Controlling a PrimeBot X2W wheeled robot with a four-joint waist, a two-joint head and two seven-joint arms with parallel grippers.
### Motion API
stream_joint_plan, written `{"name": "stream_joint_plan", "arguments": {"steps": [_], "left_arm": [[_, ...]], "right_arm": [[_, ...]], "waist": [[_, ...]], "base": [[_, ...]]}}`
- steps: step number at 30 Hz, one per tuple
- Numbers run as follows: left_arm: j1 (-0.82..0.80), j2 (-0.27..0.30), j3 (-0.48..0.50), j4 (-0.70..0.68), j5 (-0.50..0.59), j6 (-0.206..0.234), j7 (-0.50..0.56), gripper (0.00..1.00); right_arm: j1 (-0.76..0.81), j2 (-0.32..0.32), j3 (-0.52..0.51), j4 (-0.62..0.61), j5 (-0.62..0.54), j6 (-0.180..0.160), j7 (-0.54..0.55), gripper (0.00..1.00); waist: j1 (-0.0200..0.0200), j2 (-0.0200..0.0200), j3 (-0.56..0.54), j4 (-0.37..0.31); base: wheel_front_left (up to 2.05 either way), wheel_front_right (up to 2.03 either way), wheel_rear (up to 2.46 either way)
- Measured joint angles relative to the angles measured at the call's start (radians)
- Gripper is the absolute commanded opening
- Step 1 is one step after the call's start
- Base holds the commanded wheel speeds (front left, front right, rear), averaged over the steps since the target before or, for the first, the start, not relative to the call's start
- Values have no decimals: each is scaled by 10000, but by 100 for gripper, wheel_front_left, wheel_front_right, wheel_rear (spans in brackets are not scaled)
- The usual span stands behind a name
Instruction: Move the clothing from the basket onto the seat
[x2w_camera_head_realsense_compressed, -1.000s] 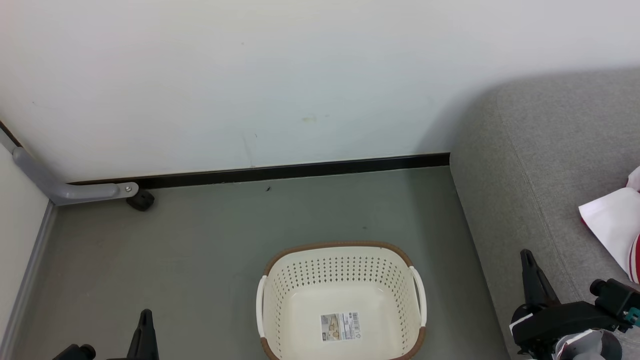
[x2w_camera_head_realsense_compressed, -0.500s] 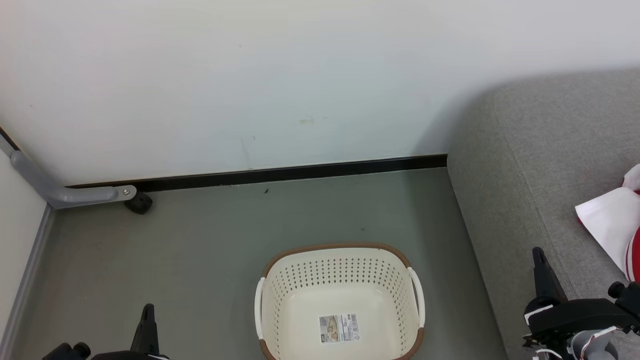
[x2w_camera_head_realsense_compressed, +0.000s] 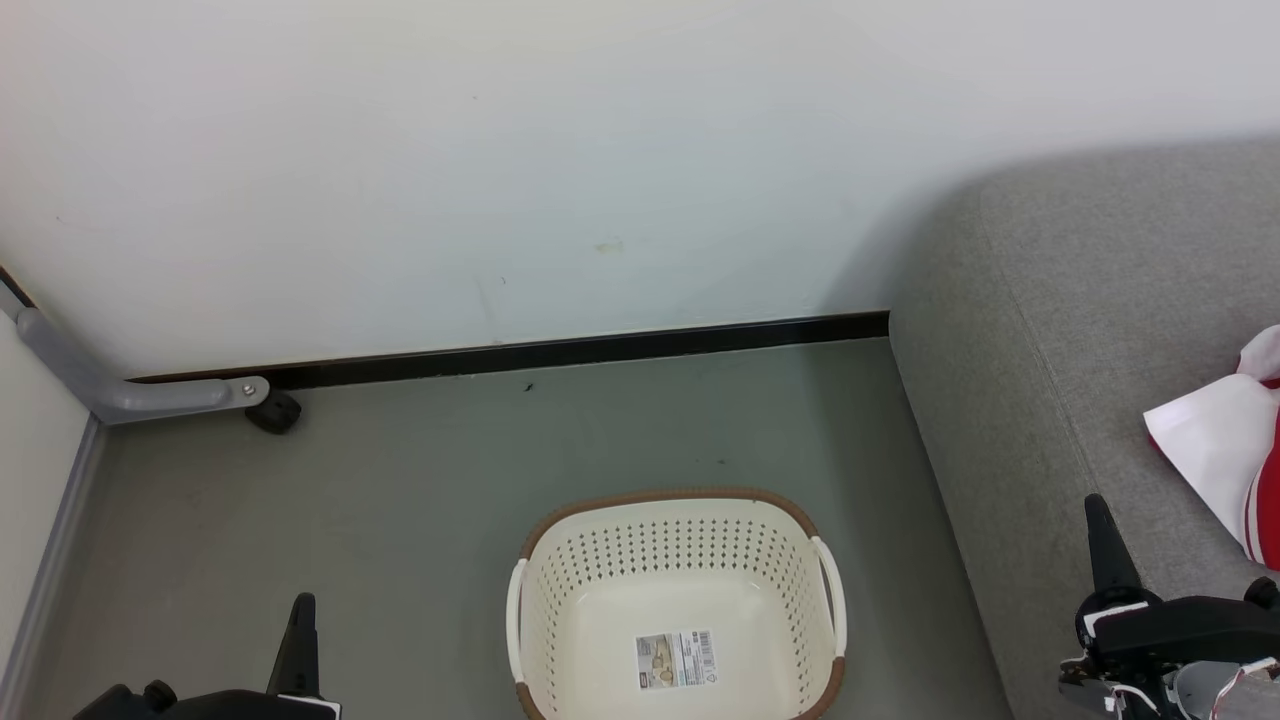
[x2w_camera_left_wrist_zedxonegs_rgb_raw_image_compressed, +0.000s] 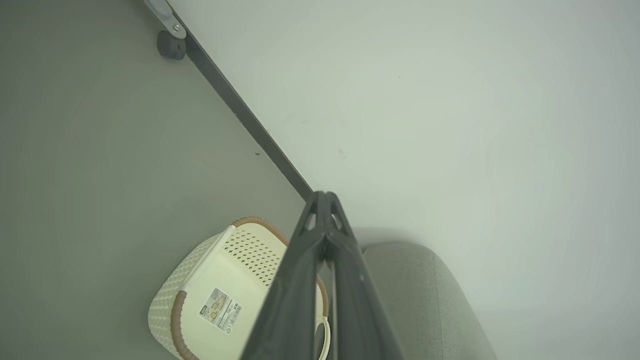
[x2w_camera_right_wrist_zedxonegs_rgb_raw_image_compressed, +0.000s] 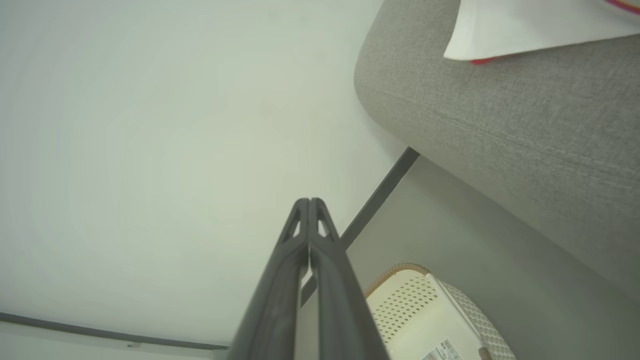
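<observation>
While both arms sit low at the near edge of the head view, the left gripper (x2w_camera_head_realsense_compressed: 303, 605) is at lower left over the floor (x2w_camera_head_realsense_compressed: 400, 500) and the right gripper (x2w_camera_head_realsense_compressed: 1098, 510) is at lower right against the side of the sofa (x2w_camera_head_realsense_compressed: 1060, 330). Each has its two dark fingers pressed together tip to tip, gripping nothing; both wrist views confirm this. Between them, on the floor, stands the basket (x2w_camera_head_realsense_compressed: 670, 497), upright, with a paper label (x2w_camera_head_realsense_compressed: 677, 658) flat on its bottom. It is near the sofa's side but not touching. Further right, the clothing (x2w_camera_head_realsense_compressed: 1215, 455) lies on the sofa cushion, a white panel over red, cut off by the frame edge and well apart from the basket. Beyond, a dark baseboard (x2w_camera_head_realsense_compressed: 600, 350) runs along the wall (x2w_camera_head_realsense_compressed: 500, 150). At far left, a grey bar (x2w_camera_head_realsense_compressed: 130, 398) ends at a black wheel (x2w_camera_head_realsense_compressed: 272, 412).
</observation>
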Motion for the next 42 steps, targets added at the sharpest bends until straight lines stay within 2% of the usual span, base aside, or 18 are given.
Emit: {"name": "stream_joint_plan", "arguments": {"steps": [37,42], "left_arm": [[-502,-579,882,-171,-3833,-802,1279,0],[-564,-596,897,-188,-3994,-871,1294,0]], "right_arm": [[130,56,-899,-608,5488,0,1342,0],[137,58,-922,-621,5549,0,1379,0]], "waist": [[-1,0,-141,-168],[-1,0,-141,-169]], "base": [[0,0,0],[0,0,0]]}}
